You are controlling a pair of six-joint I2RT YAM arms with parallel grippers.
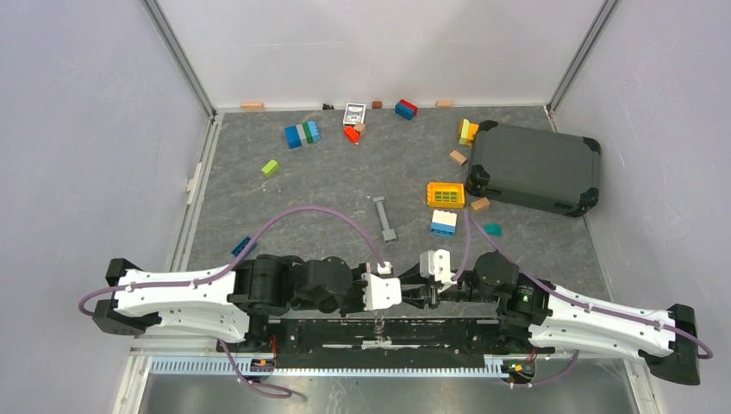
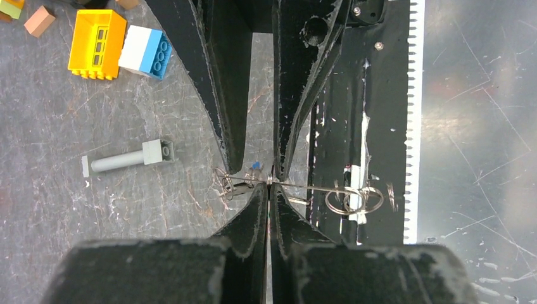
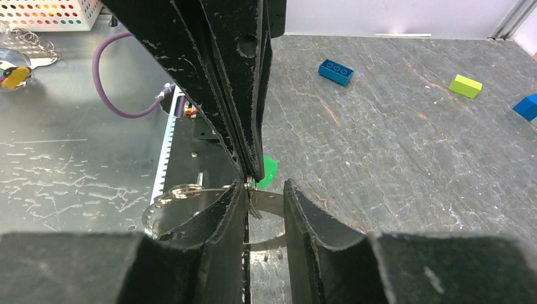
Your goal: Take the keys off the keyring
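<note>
Keyring (image 2: 354,199) pinched edge-on

Keyring reads as a thin left-right line at mid-frame, partly hidden where left fingers (image 2: 253,215) clamp it. Keys (image 2: 228,183) bunch indistinctly at its left end, beside narrowly parted right fingers (image 2: 228,95).

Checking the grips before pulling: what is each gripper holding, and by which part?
The left gripper pinches the keyring on its wire; the right gripper stands open around a key.
</note>
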